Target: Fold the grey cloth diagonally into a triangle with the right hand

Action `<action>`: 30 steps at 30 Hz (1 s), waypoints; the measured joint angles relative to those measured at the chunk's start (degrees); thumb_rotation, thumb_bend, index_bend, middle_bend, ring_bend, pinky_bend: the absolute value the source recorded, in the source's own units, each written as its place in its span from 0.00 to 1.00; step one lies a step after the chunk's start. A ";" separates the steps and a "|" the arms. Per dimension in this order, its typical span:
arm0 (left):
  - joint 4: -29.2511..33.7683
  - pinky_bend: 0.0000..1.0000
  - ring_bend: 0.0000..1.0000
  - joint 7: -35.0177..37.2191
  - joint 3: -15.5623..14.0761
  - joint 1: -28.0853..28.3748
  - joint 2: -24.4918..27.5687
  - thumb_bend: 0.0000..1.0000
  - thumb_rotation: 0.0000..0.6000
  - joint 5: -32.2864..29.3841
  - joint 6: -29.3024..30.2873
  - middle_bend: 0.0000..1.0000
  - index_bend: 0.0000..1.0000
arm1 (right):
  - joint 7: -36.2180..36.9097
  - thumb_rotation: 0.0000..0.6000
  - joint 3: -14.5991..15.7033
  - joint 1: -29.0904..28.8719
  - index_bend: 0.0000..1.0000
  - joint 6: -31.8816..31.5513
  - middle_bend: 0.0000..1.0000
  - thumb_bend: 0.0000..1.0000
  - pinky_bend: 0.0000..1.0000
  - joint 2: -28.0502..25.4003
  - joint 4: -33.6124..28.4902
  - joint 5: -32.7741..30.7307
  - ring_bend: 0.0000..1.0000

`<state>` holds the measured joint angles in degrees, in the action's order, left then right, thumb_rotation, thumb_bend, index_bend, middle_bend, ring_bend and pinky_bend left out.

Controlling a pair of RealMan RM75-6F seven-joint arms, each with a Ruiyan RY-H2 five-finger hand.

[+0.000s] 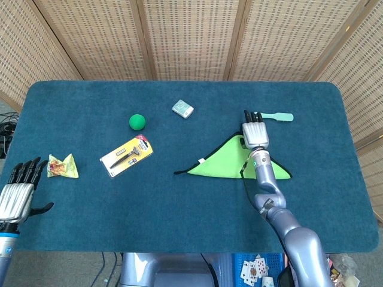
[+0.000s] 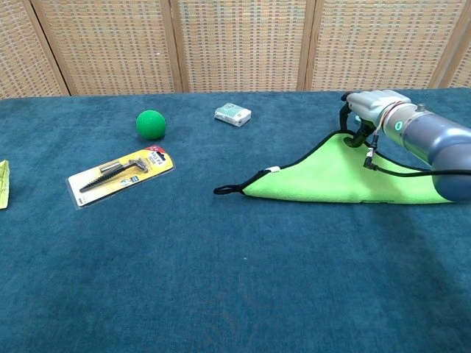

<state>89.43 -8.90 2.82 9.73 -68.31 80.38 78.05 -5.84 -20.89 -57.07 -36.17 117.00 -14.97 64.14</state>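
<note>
Cloth (image 1: 218,160) lies right of table centre on the blue table (image 1: 179,203), already folded into a triangle: long edge toward the robot, apex at the far side, a dark-trimmed tail with a white tag trailing off to the left (it shows bright green, not grey, though it is the only cloth here). Right hand (image 1: 255,133) sits at the apex; in the chest view its fingers (image 2: 358,137) point down onto the top corner of the cloth (image 2: 331,173), touching or very nearly so. Whether it pinches the corner or only rests there, cannot tell; the finger ends are too small and partly hidden. Left hand (image 1: 17,194) is well apart at the near left edge, fingers spread, holding nothing. Judged step: the fold is laid and the corner is being set or released. Next move, as I read it, calls for letting go cleanly and lifting straight off so the top layer is not dragged out of line. Elsewhere: green ball (image 1: 137,122), packaged tool (image 1: 126,155), small box (image 1: 182,109), teal handle (image 1: 277,116) just beyond the hand.
</note>
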 measured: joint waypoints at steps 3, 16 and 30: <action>0.07 0.00 0.00 -0.17 -0.05 0.07 -0.08 0.11 1.00 0.09 -0.04 0.00 0.00 | 0.16 1.00 -0.04 0.05 0.21 -0.12 0.00 0.38 0.00 -0.28 -0.17 0.10 0.00; 0.20 0.00 0.00 0.20 -0.11 -0.05 0.11 0.11 1.00 0.35 0.32 0.00 0.00 | 0.18 1.00 -0.01 1.11 0.17 -3.84 0.00 0.36 0.00 -2.27 -2.94 0.81 0.00; -0.19 0.00 0.00 1.89 -0.52 0.05 0.38 0.11 1.00 0.74 -0.39 0.00 0.00 | -2.98 1.00 5.04 13.61 0.17 -18.31 0.00 0.23 0.00 -15.86 -31.38 4.89 0.00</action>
<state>89.24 -7.01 2.30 9.78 -67.93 81.12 77.66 -8.82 -15.85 -43.46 -54.48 101.13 -46.36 69.03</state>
